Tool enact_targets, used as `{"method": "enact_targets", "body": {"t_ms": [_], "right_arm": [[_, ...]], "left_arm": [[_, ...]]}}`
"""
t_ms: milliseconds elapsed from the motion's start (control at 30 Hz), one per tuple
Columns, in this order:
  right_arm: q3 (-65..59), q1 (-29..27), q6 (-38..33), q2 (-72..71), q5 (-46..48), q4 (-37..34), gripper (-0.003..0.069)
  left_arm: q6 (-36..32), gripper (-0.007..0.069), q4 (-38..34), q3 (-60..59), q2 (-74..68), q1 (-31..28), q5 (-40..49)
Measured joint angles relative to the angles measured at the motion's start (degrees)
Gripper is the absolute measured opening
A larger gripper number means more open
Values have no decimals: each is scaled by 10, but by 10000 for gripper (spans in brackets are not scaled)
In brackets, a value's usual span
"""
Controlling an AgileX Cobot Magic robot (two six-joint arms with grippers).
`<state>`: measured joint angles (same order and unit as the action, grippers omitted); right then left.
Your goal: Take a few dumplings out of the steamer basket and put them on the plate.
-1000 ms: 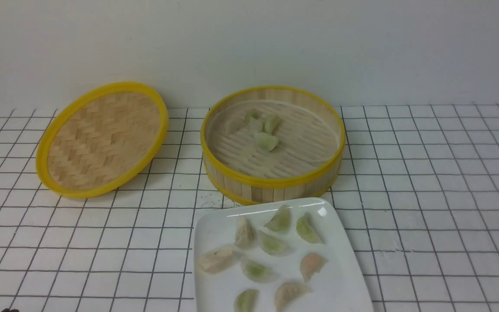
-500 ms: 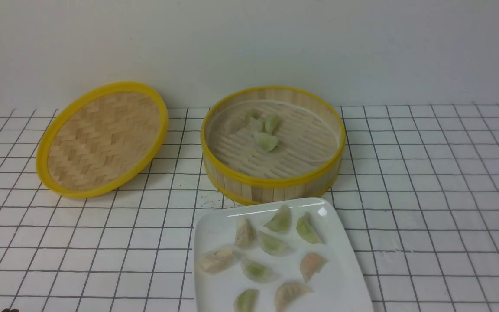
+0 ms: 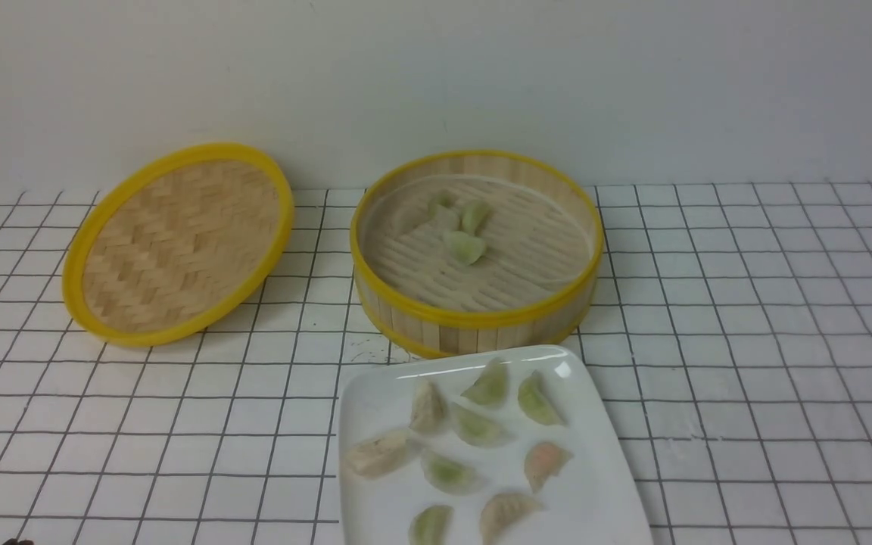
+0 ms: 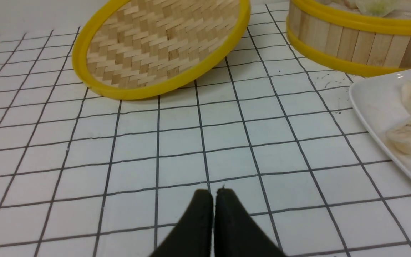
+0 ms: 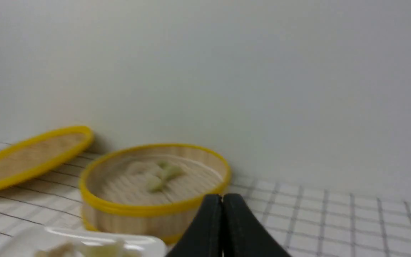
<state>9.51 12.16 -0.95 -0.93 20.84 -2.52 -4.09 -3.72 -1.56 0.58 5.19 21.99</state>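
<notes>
— Nothing has moved since a second ago: dumplings [image 3: 466, 446], basket [image 3: 476, 318] and plate [image 3: 602, 499] all sit exactly as they did.

— So what does that mean for the job?

— I'd judge it finished, or paused. Nine dumplings lie on the plate, and a small clump [image 3: 460, 227] remains on the basket floor, slightly back and left of its middle. "A few" looks well covered.

— Which way do the dumplings point?

— No common heading. On the plate the beige one at the left edge [image 3: 379, 454] has its long axis nearly across the view; the green one at the far right [image 3: 537, 400] runs more front to back. The rest are scattered at mixed angles, apart from one another.

— And the hands?

— Both are pinched fully together and carry nothing. The left hand [image 4: 214, 194] hovers low over bare table, near the plate's left side; the right hand [image 5: 222, 200] sits on the near side of the plate, facing the basket. The lid [image 3: 179, 242] leans tilted left of the basket.
</notes>
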Motion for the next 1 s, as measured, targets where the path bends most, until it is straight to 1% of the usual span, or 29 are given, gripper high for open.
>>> {"method": "enact_targets", "body": {"t_ms": [33, 67, 167, 233, 1000], "right_arm": [[-19, -29, 0, 0, 2, 3, -13], [-31, -46, 0, 0, 3, 5, -13], [-96, -118, 0, 0, 15, 8, -13], [-106, -129, 0, 1, 20, 9, -13], [-106, -133, 0, 1, 19, 10, -13]], "left_arm": [[0, -6, 0, 0, 0, 0, 0], [0, -6, 0, 0, 0, 0, 0], [0, -6, 0, 0, 0, 0, 0], [0, -6, 0, 0, 0, 0, 0], [-1, -6, 0, 0, 0, 0, 0]]}}
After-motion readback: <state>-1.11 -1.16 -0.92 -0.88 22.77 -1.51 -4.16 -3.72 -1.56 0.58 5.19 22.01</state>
